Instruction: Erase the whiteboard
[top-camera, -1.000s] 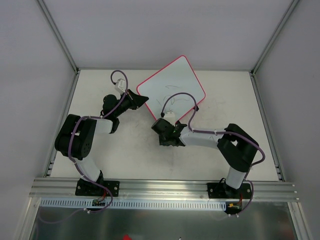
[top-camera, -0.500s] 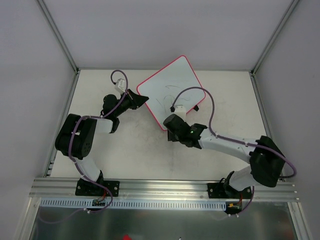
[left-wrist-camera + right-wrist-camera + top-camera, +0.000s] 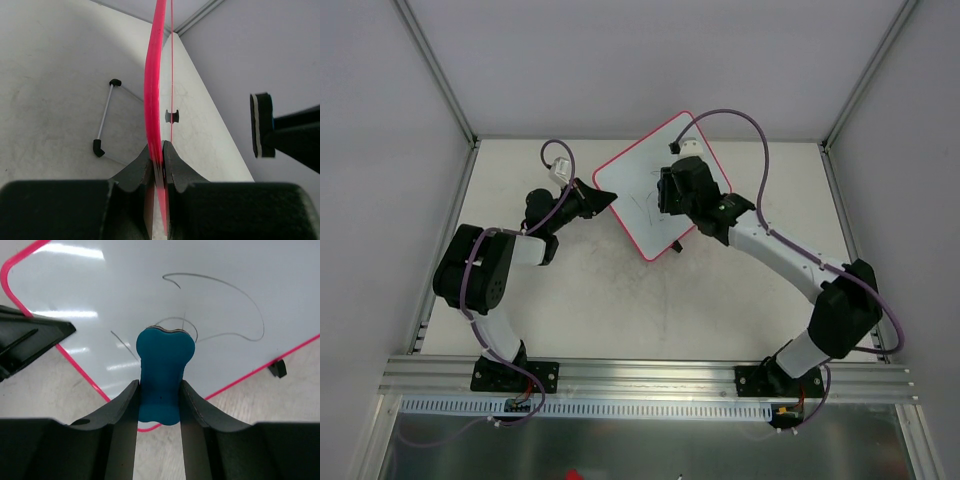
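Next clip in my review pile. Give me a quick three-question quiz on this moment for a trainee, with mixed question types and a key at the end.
1. True or false: the left gripper is clamped on the rim of the whiteboard.
2. What does the right gripper hold? A) a marker B) the blue eraser C) nothing
3. Short answer: are pen marks visible on the whiteboard?

Key: 1 true; 2 B; 3 yes, several thin curved lines.

White arms [image 3: 775, 250] with black joints carry purple cables [image 3: 722, 111].
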{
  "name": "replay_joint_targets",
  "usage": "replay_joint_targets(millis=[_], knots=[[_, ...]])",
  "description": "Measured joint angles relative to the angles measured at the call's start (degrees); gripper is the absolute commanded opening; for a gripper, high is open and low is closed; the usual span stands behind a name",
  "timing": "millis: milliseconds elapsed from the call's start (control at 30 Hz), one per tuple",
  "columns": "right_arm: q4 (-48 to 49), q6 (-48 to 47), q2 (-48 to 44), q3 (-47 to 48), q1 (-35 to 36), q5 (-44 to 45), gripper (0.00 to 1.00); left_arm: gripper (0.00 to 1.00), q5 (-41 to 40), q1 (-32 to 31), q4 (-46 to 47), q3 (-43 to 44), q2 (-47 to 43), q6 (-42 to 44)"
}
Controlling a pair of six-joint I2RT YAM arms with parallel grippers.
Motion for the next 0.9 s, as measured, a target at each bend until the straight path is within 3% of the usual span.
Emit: replay_joint_targets(millis=[367,900], knots=[[3.63,-8.46,15.65,14.99,-1.16,-9.22,0.01,0.0,0.63,0.33,1.55,0.11,1.07,-1.4],[4.42,-7.06,24.41,19.87,-5.16,-12.04,0.0,0.0,0.61,0.42,1.42,0.11,1.14,-1.4]])
